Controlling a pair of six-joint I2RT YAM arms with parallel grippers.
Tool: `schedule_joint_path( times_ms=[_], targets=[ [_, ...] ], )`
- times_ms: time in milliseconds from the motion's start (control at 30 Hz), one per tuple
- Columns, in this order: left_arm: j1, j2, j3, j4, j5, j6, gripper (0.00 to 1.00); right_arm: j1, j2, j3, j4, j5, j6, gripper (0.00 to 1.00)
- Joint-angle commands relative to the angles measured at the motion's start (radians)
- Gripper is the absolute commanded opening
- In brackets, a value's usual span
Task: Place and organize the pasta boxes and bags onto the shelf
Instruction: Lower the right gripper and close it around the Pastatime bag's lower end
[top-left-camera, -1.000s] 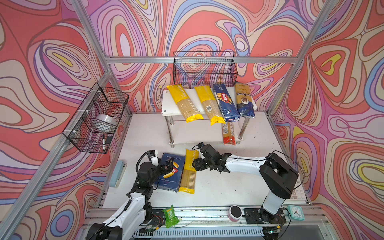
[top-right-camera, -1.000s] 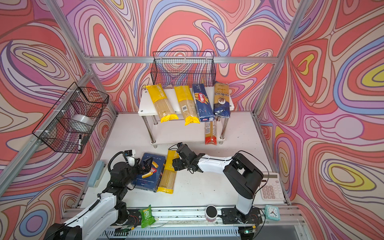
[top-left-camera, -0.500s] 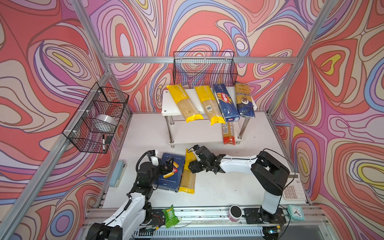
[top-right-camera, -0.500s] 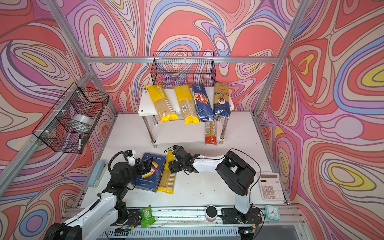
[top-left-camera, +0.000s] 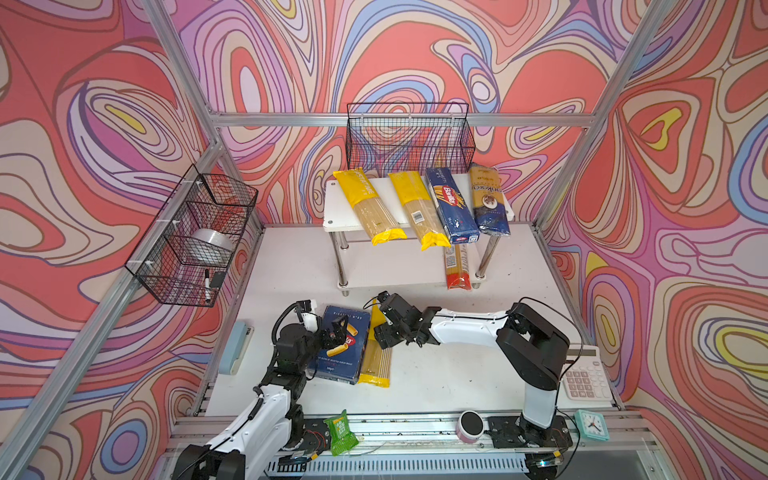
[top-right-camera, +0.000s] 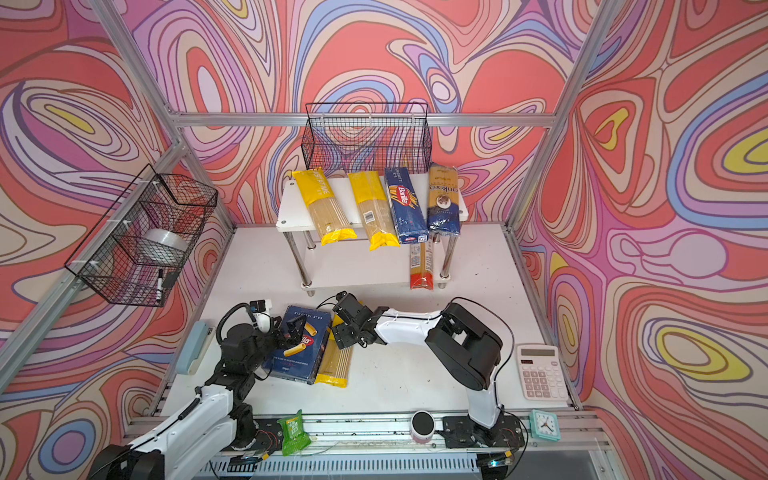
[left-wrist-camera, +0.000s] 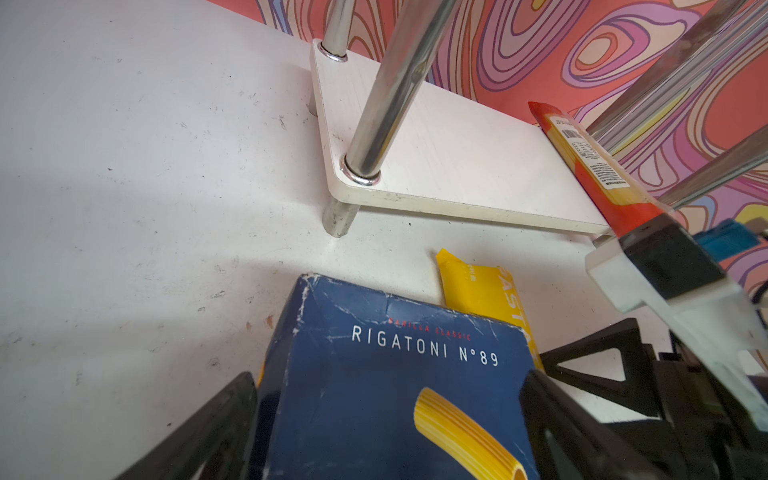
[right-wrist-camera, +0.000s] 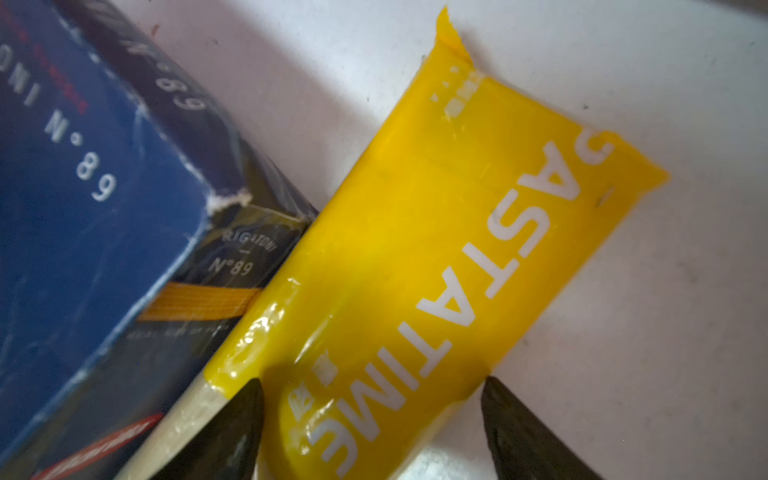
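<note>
A dark blue rigatoni box (top-left-camera: 345, 357) (top-right-camera: 299, 357) lies at the front left of the table, with my left gripper (top-left-camera: 334, 332) (left-wrist-camera: 386, 415) open above it. Beside the box lies a yellow-ended spaghetti bag (top-left-camera: 376, 361) (right-wrist-camera: 457, 249). My right gripper (top-left-camera: 376, 322) (right-wrist-camera: 370, 399) is open and straddles the bag's far yellow end, a gap showing beside one fingertip. The shelf (top-left-camera: 336, 208) holds two yellow-ended bags (top-left-camera: 370, 203) (top-left-camera: 415, 208), a Barilla spaghetti box (top-left-camera: 451, 205) and a dark blue bag (top-left-camera: 488, 203) on top. A red-ended bag (top-left-camera: 457, 266) lies on its lower board.
Black wire baskets hang on the back wall (top-left-camera: 409, 137) and left wall (top-left-camera: 195, 237). A calculator (top-left-camera: 586, 374), a small clock (top-left-camera: 592, 424), a round pink cup (top-left-camera: 469, 424) and a green packet (top-left-camera: 340, 428) sit along the front. A pale blue stapler-like object (top-left-camera: 235, 347) lies at the left edge.
My right gripper has moved a little left and down over the yellow-ended bag's far end. The left gripper and the rigatoni box have stayed put.
</note>
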Motion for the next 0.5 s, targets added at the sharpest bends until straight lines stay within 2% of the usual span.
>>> schedule_joint_path(
  times_ms=[0,267,467],
  targets=[
    [-0.001,0.002,-0.010,0.037,0.012,-0.001,1.00,-0.009,0.042,-0.020,-0.145,0.143,-0.062,0.82],
    [-0.001,0.011,-0.007,0.042,0.017,0.000,1.00,-0.059,-0.032,-0.111,-0.139,0.125,-0.063,0.81],
    [-0.001,0.008,-0.008,0.041,0.016,0.001,1.00,-0.071,-0.084,-0.128,-0.189,0.206,-0.103,0.81]
  ],
)
